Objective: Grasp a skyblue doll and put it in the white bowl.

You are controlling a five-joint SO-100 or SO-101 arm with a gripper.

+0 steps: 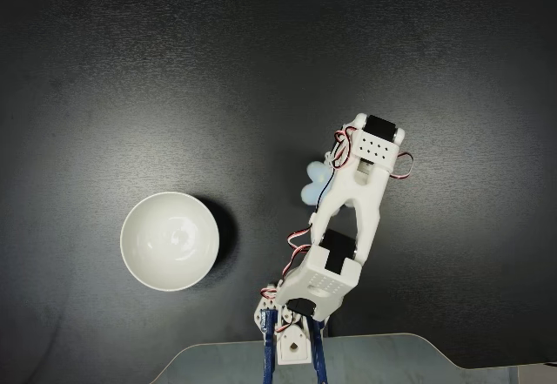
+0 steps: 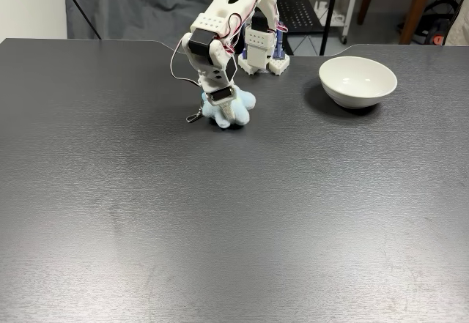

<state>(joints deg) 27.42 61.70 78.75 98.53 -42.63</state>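
You'll find the skyblue doll [image 2: 230, 109] left of centre in the upper half of a fixed view, lying on the dark table [image 2: 220, 228] with its metal clasp [image 2: 194, 116] at its left. Your gripper [image 2: 222, 103] presses down onto it; I cannot tell whether the jaws are clenched. Farther back, at upper right, the white bowl [image 2: 358, 81] stands well apart.

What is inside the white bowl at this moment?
Nothing: the white bowl shows a bare glossy inside in both fixed views. The skyblue doll sits on the table under the pincer, whose fingertips are hidden.
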